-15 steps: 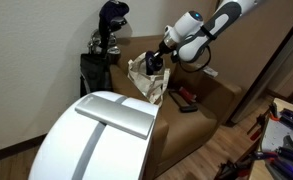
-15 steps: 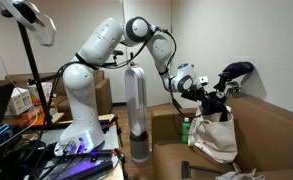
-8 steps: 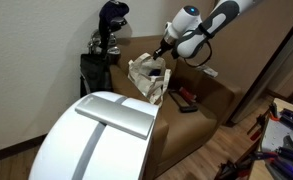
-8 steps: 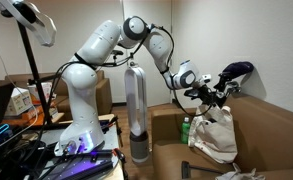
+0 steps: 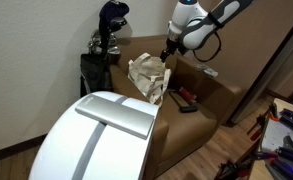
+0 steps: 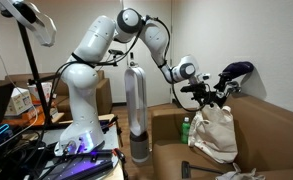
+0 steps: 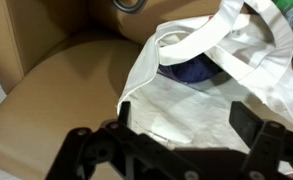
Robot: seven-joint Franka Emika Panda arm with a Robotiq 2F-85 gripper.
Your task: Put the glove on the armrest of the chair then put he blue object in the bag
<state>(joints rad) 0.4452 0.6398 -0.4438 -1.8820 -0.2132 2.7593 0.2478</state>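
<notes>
A white cloth bag [image 5: 151, 78] stands open on the seat of the brown chair [image 5: 201, 105]; it also shows in the other exterior view [image 6: 214, 135]. In the wrist view the blue object [image 7: 191, 72] lies down inside the bag [image 7: 221, 95], half hidden by its rim. My gripper [image 7: 184, 115] hangs open just above the bag's mouth with nothing between its fingers; both exterior views show it there [image 5: 168, 52] [image 6: 198, 92]. A small pale thing [image 5: 208, 72] lies on the far armrest; I cannot tell whether it is the glove.
A golf bag with clubs [image 5: 106, 45] leans behind the chair. A red and black item [image 5: 184, 97] lies on the seat beside the bag. A large white rounded object [image 5: 101, 130] fills the foreground. A silver cylinder [image 6: 136, 110] stands near the chair, and a green bottle [image 6: 185, 130] stands on its seat.
The gripper has gone from shut to open and risen out of the bag's mouth. The blue object stays behind inside the bag.
</notes>
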